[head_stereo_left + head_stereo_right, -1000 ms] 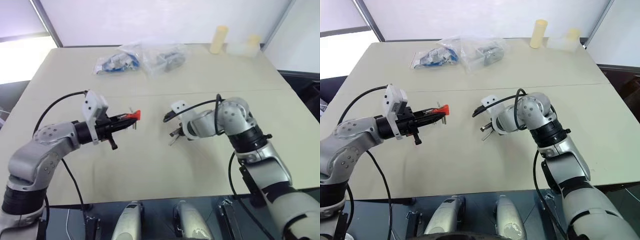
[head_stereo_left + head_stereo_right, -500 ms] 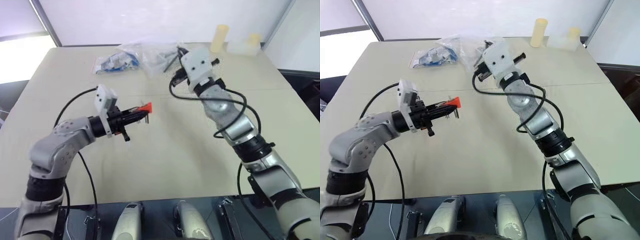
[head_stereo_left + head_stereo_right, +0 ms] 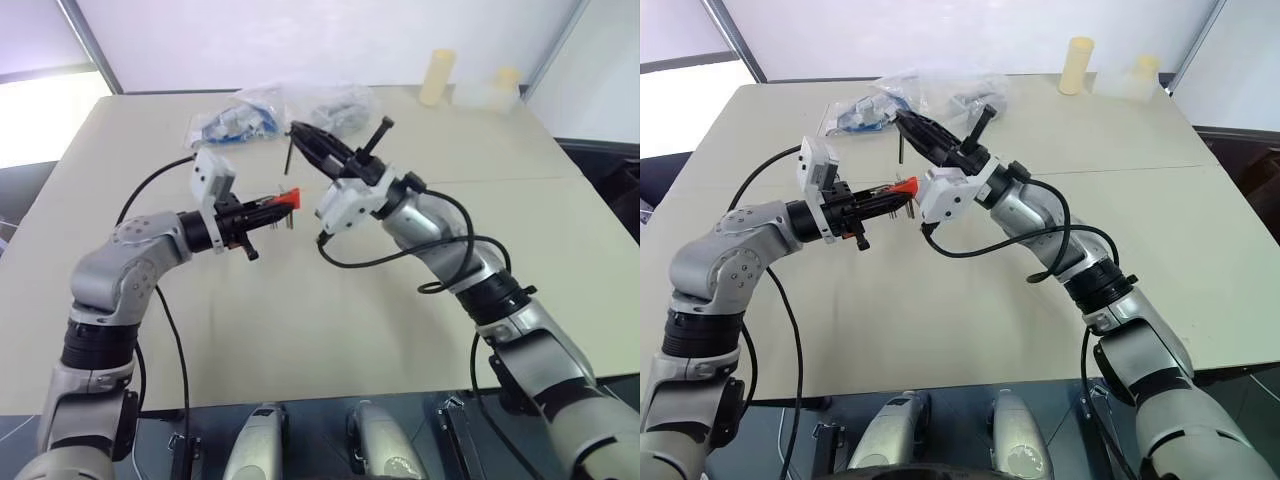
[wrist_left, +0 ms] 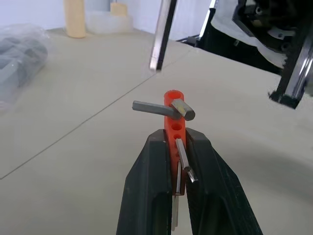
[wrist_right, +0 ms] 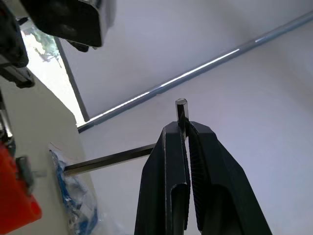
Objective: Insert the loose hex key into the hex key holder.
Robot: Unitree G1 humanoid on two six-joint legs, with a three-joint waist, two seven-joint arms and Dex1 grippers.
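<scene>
Hex key (image 3: 289, 156) is pinched at its bend in the right gripper (image 3: 298, 131), raised above the table (image 3: 330, 330); long leg hangs down from the fingertips, free end just above the holder (image 3: 289, 199) w/o touching. In the right wrist view the key (image 5: 107, 159) has its short end poking up past the clenched fingers (image 5: 168, 161) & long leg running off sideways. Right gripper points up & toward the robot's left.

Holder is a red-orange block clamped between the left gripper's (image 3: 272, 208) black fingers, held off the table, tip aimed toward the right arm. Left wrist view: holder (image 4: 173, 115) sits upright between the fingers (image 4: 149, 181), red end w/ round holes sticking out beyond them. Two short grey keys (image 4: 161, 108) stick out of it near the top, one to each side; a thinner one lies along its side by the fingers. Loose key's end (image 4: 161, 36) hangs just above the red tip, slightly tilted, gap btwn them visible.

Far side of the table: clear bags (image 3: 285, 115) w/ blue & grey parts, behind both grippers. Pale yellow cylinder (image 3: 437, 78) & whitish container (image 3: 490, 92) stand at the far right edge, well apart from the arms.
</scene>
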